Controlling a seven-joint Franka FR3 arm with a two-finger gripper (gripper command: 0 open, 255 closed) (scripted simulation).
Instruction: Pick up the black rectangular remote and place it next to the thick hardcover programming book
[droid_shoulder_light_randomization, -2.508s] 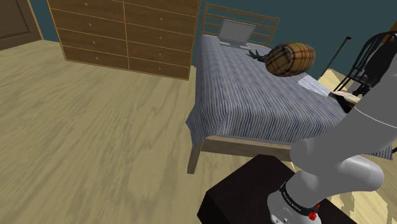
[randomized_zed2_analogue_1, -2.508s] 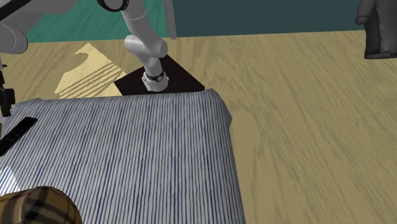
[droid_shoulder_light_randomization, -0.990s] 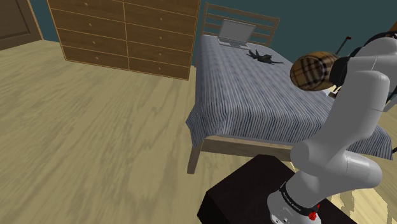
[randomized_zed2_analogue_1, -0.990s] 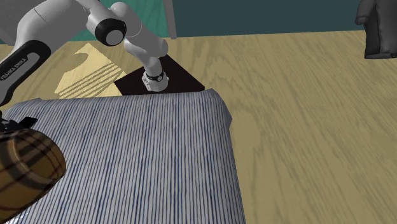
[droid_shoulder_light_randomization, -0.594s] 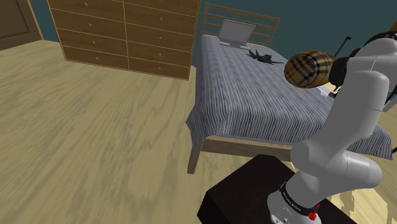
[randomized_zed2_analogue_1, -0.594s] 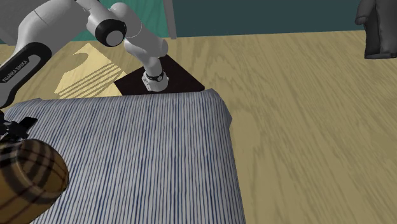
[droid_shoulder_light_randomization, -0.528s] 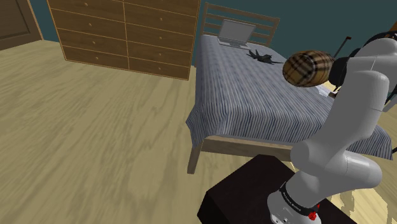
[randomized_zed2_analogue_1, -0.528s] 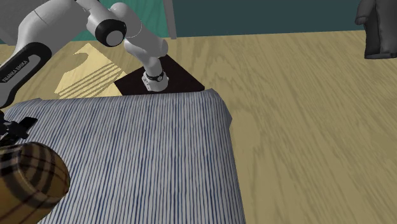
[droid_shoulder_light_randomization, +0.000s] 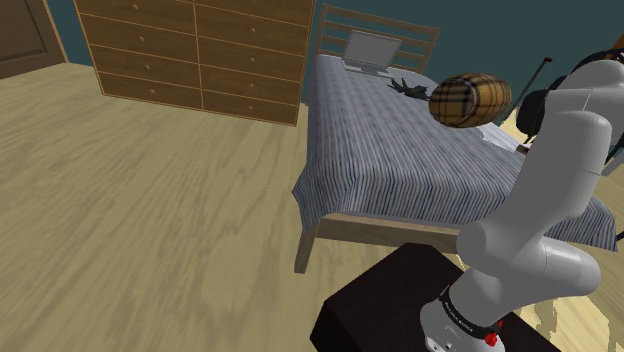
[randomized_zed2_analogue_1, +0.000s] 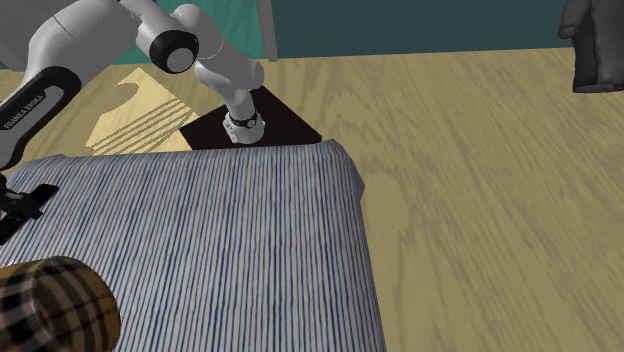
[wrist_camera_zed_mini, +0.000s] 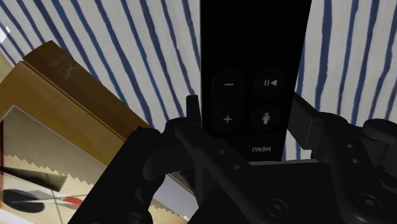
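Up close, we see the open fingers (wrist_camera_zed_mini: 193, 118) on either side of the black remote (wrist_camera_zed_mini: 254, 51), near the end with the MENU button. The remote lies on the striped bed (wrist_camera_zed_mini: 153, 44), just beside a tan book (wrist_camera_zed_mini: 70, 108). From the shoulder view, a plaid bolster (droid_shoulder_light_randomization: 470, 100) shows above the bed beside the arm (droid_shoulder_light_randomization: 545, 200), and a laptop (droid_shoulder_light_randomization: 368, 52) stands by the headboard.

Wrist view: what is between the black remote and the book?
A bare strip of blue-striped bedcover lies between the remote and the book, seen in the wrist view.
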